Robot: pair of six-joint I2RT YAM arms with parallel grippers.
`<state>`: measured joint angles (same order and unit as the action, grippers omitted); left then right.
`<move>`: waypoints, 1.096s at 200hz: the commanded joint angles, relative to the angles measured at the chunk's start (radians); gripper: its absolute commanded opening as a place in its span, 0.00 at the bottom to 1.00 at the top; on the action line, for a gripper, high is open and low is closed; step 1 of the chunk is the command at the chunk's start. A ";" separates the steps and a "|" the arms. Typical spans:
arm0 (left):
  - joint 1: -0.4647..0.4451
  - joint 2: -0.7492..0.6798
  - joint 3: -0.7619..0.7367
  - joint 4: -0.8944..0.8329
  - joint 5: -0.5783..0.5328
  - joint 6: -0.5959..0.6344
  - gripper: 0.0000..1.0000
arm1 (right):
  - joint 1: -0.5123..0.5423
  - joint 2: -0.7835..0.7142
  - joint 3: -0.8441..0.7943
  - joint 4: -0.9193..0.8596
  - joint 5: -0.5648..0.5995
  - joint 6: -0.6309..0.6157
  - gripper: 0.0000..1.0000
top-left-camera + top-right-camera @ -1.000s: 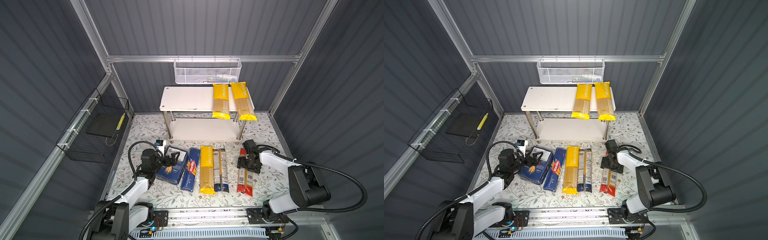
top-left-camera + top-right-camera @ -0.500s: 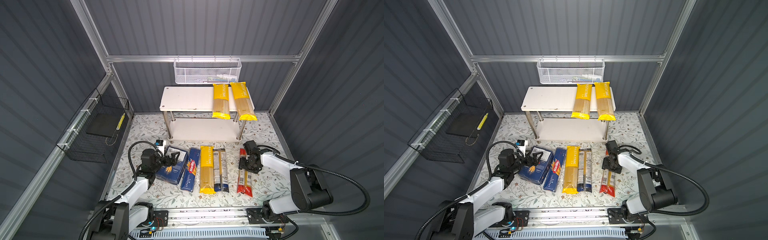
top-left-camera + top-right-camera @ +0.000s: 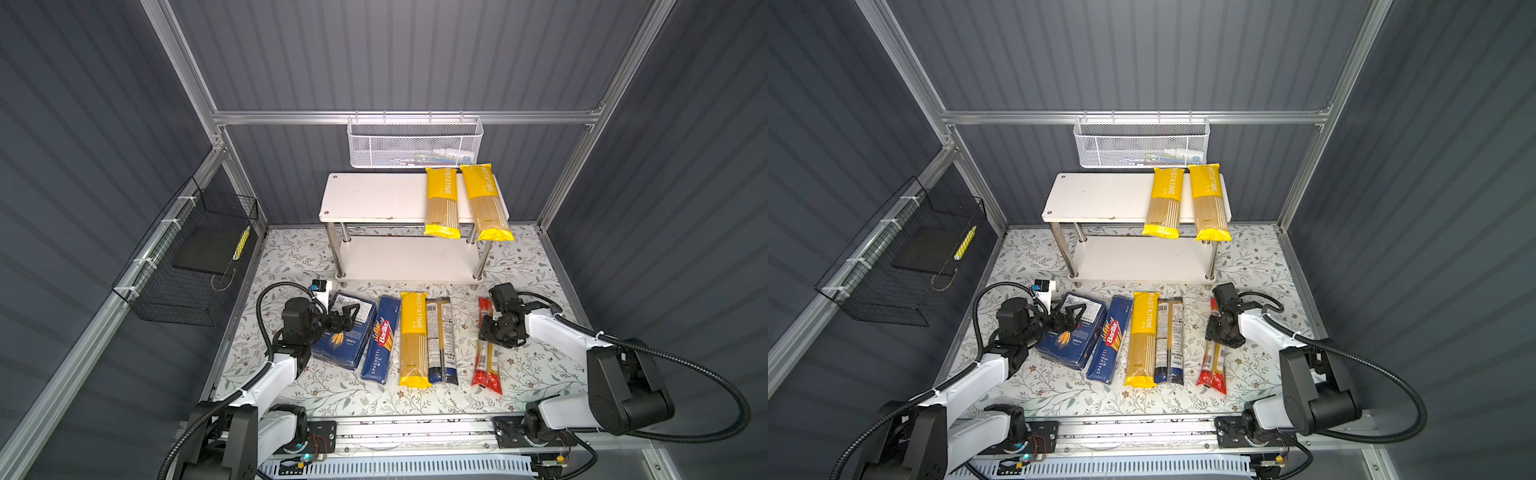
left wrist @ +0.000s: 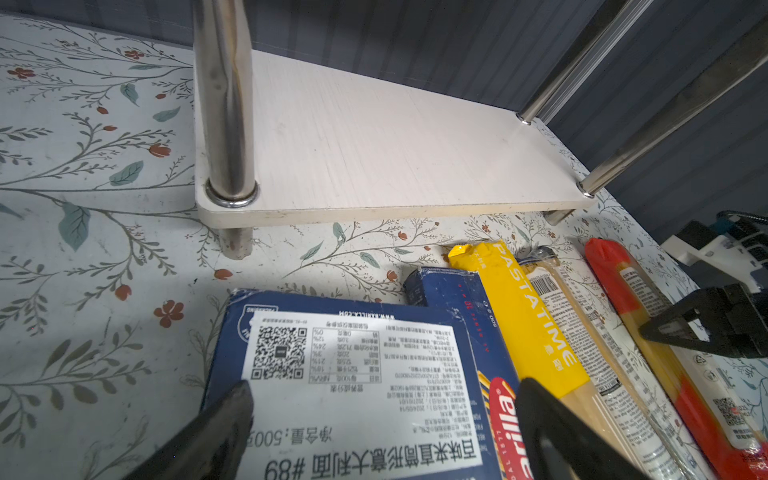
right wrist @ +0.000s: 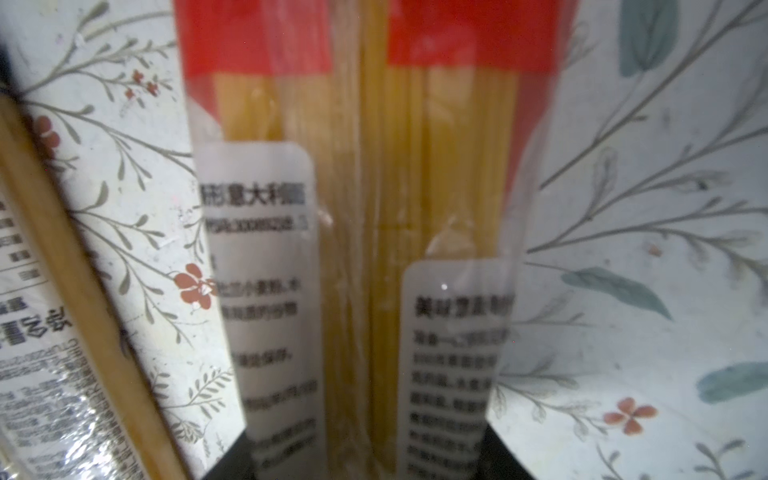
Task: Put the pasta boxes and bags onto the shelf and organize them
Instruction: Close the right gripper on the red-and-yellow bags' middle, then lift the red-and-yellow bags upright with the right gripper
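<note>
— The shelf?
— White, two-tier, chrome-legged, at the back. Two yellow PASTATIME bags lie side by side on its top board, overhanging the front.
— The others?
— Flat on the bench, in a row: wide blue box, slim SPAGHETTI box, third yellow bag, dark bag, then red-ended bag set apart.
</note>
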<state>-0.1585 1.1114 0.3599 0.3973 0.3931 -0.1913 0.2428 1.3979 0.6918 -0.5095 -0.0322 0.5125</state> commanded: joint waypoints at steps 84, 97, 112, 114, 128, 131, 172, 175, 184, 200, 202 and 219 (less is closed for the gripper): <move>-0.007 -0.002 0.019 -0.005 -0.001 0.012 0.99 | 0.001 -0.226 -0.047 0.099 -0.126 0.028 0.34; -0.007 -0.002 0.020 -0.004 -0.001 0.012 0.99 | 0.001 -0.247 -0.039 0.092 -0.145 0.027 0.32; -0.007 -0.002 0.020 -0.004 -0.002 0.012 0.99 | 0.001 -0.268 -0.027 0.076 -0.164 0.024 0.29; -0.007 -0.002 0.020 -0.005 -0.001 0.012 0.99 | 0.001 -0.270 -0.025 0.075 -0.164 0.025 0.29; -0.007 -0.002 0.020 -0.004 -0.001 0.012 0.99 | 0.001 -0.301 -0.015 0.062 -0.179 0.023 0.28; -0.007 -0.002 0.020 -0.004 -0.002 0.012 0.99 | 0.001 -0.308 -0.014 0.061 -0.182 0.024 0.27; -0.007 -0.002 0.021 -0.003 -0.001 0.012 0.99 | 0.019 -0.372 0.021 0.057 -0.263 0.067 0.21; -0.008 -0.002 0.021 -0.003 -0.001 0.012 0.99 | 0.026 -0.376 0.024 0.056 -0.265 0.070 0.21; -0.007 -0.001 0.021 -0.004 -0.001 0.012 0.99 | 0.046 -0.389 0.041 0.047 -0.263 0.074 0.21; -0.007 0.000 0.021 -0.005 -0.001 0.012 0.99 | 0.080 -0.406 0.069 0.036 -0.259 0.073 0.21; -0.007 -0.001 0.021 -0.004 -0.001 0.011 0.99 | 0.083 -0.408 0.074 0.035 -0.258 0.072 0.21; -0.007 0.000 0.021 -0.005 -0.001 0.012 0.99 | 0.119 -0.416 0.101 0.020 -0.244 0.067 0.22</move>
<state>-0.1585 1.1114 0.3599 0.3973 0.3931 -0.1913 0.3218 1.0199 0.7082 -0.5201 -0.2447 0.5724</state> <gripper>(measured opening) 0.993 0.270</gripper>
